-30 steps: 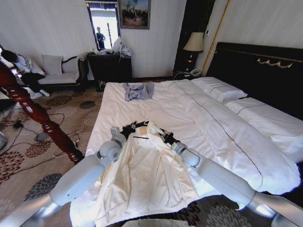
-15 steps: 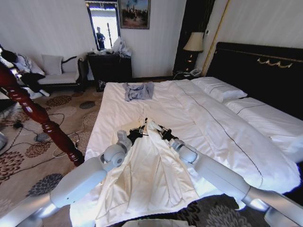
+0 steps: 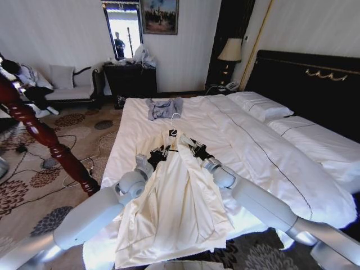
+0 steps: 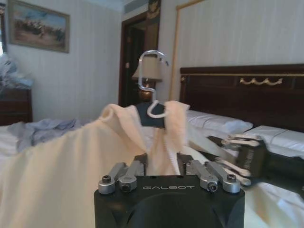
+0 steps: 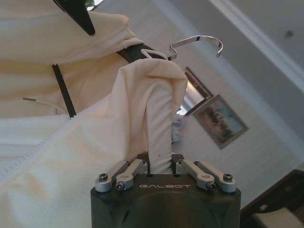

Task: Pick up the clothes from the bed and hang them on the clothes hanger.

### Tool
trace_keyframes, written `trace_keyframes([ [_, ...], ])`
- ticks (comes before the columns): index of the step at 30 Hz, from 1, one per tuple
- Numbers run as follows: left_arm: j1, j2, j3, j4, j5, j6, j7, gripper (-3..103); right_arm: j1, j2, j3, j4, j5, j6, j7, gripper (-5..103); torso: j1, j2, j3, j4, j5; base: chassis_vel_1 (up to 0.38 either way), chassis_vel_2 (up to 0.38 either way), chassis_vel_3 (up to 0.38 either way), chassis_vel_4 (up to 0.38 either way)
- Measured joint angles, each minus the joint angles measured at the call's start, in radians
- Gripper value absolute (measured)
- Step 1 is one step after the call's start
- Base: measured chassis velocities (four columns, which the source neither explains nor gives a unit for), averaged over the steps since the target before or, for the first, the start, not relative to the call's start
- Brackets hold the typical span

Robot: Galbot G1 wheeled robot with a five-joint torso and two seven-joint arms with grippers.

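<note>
- Already threaded: the clothes hanger [image 3: 174,133] sits inside the collar of the clothes [image 3: 180,202], its silver hook poking out at the neck (black shoulder bars partly visible under the cream fabric in the right wrist view).
- Being released at the left shoulder of the garment by the left gripper [image 3: 159,153], fingers opening around a fold of the cream cloth just below the hook; same opening seen from the left wrist view [image 4: 164,167].
- Pinched at the other shoulder by the right gripper [image 3: 195,149], fingers pressed together on a hanging fold of fabric; confirmed in the right wrist view [image 5: 161,166].
- Raised at the collar end only, about 12 o'clock of the garment; the body and hem, toward 6 o'clock, spread flat over the near edge of the bed [image 3: 264,163].
- Done, by the look of it: dressing the garment onto its hanger.
- Left, as a judgement: lifting the whole garment clear of the sheets and carrying it off the bed to hang by the hook.
- Lying apart at 12 o'clock on the bed: a small grey-blue garment [image 3: 164,108] (untouched).
- Standing at 9 o'clock beside the bed: a reddish-brown wooden post [image 3: 42,135].
</note>
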Motion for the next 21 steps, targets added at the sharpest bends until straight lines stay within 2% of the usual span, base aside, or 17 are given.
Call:
trace_keyframes([
  [4, 0.016, 0.004, 0.000, -0.053, -0.007, 0.009, -0.005, 57, 0.011, 0.018, 0.023, 0.001, -0.006, -0.005, 0.026, 19, 0.000, 0.000, 0.000, -0.0001, -0.0002, 0.000, 0.000, 0.000, 0.000],
  [5, 0.016, 0.004, 0.000, -0.053, -0.007, 0.009, -0.005, 57, 0.011, 0.018, 0.023, 0.001, -0.006, -0.005, 0.026, 19, 0.000, 0.000, 0.000, -0.0001, -0.0002, 0.000, 0.000, 0.000, 0.000],
  [7, 0.025, 0.003, -0.015, -0.078, -0.010, 0.009, -0.006, 68, 0.016, 0.020, 0.034, 0.003, -0.022, -0.002, 0.035, 19, 0.000, 0.000, 0.000, -0.0002, -0.0002, 0.000, 0.000, 0.000, 0.000],
  [8, 0.028, 0.003, -0.025, -0.089, -0.013, 0.009, -0.008, 68, 0.016, 0.020, 0.042, 0.005, -0.029, 0.000, 0.040, 19, 0.000, 0.000, 0.000, -0.0003, -0.0002, 0.000, 0.000, 0.000, 0.000],
  [11, 0.032, 0.010, -0.043, -0.113, -0.021, 0.008, -0.011, 80, 0.015, 0.020, 0.062, 0.011, -0.047, 0.002, 0.052, 19, 0.000, 0.000, 0.000, -0.0003, -0.0002, 0.000, 0.000, 0.000, 0.000],
  [14, 0.038, 0.059, -0.088, -0.172, -0.020, 0.003, -0.015, 94, 0.016, 0.008, 0.109, 0.038, -0.101, 0.013, 0.065, 19, 0.000, 0.000, 0.000, -0.0001, -0.0001, 0.000, 0.000, 0.000, 0.000],
  [19, 0.035, 0.114, -0.143, -0.224, -0.027, -0.001, -0.024, 100, 0.020, -0.016, 0.142, 0.075, -0.116, 0.024, 0.068, 19, 0.000, 0.000, 0.000, -0.0003, -0.0005, 0.000, 0.000, 0.000, 0.000],
  [21, 0.024, 0.171, -0.203, -0.262, -0.035, -0.007, -0.032, 100, 0.020, -0.038, 0.156, 0.092, -0.170, 0.053, 0.068, 19, 0.000, 0.000, 0.000, -0.0003, -0.0002, 0.000, 0.000, 0.000, 0.000],
])
